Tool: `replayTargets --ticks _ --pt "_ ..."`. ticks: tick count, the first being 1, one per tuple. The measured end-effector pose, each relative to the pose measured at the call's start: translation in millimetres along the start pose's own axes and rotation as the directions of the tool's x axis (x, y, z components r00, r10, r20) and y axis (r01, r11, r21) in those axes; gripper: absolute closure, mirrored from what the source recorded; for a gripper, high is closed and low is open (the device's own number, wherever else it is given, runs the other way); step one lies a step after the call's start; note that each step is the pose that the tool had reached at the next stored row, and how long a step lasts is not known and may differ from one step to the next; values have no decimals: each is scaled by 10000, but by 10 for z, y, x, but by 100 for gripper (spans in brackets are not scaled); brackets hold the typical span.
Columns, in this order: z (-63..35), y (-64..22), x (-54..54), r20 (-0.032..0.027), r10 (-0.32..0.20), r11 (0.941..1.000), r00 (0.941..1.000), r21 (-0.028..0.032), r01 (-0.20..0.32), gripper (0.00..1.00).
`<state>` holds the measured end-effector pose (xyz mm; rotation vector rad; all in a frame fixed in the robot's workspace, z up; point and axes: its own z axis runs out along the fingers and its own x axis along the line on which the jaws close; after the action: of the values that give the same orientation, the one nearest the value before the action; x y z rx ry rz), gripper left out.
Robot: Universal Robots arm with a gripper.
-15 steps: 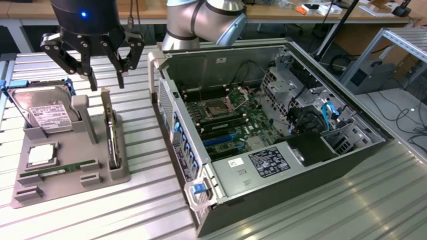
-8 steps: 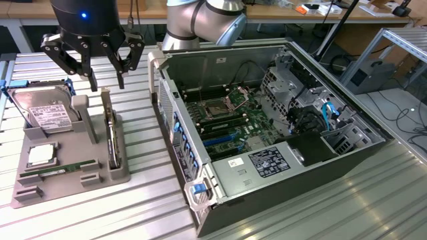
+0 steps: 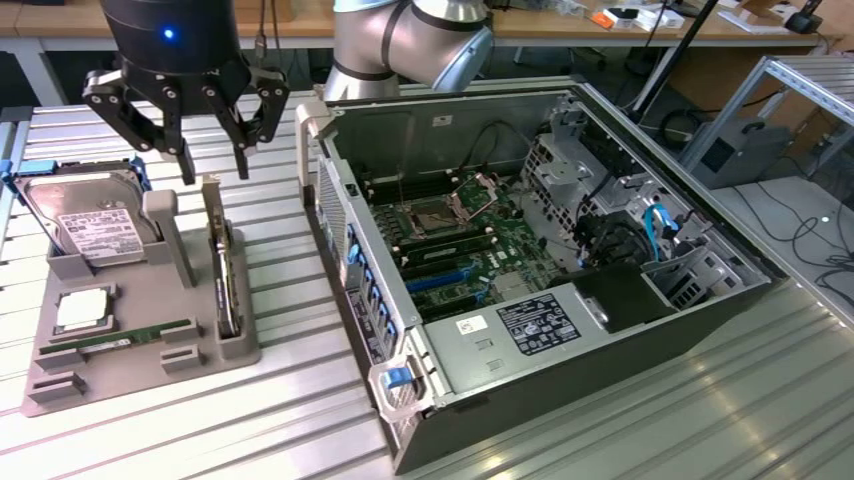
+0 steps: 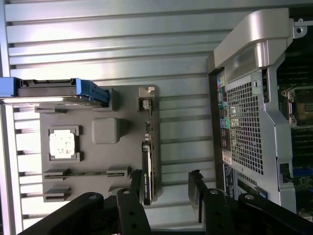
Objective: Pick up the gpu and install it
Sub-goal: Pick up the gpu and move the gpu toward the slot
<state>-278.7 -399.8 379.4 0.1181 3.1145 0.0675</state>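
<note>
A: What colour is the gpu (image 3: 224,275)?
B: Dark along its edge, silvery at the rim. My gripper (image 3: 211,170) is black.
A: And around it?
B: Grey holder (image 3: 134,375), green memory stick (image 3: 114,340), silver hard drive (image 3: 74,205) with a white label (image 3: 104,243), silvery ribbed table (image 3: 267,420).

A ribbed aluminium worktop (image 3: 641,420) spans the foreground. Pale wooden desks (image 3: 54,25) line the back. At the exterior view's right, an aluminium-profile frame (image 3: 801,70) stands over loose black cables (image 3: 817,235).

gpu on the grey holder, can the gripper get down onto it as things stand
Probably yes: the gripper hangs open above the gpu, which stands on edge in the holder with its top edge uncovered; the hard drive sits clear of it.
</note>
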Motion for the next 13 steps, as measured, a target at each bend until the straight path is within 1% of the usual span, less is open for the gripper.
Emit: replayTargets --ticks 13 --pt "40 -2 1 0 0 10000 10000 0 0 50"
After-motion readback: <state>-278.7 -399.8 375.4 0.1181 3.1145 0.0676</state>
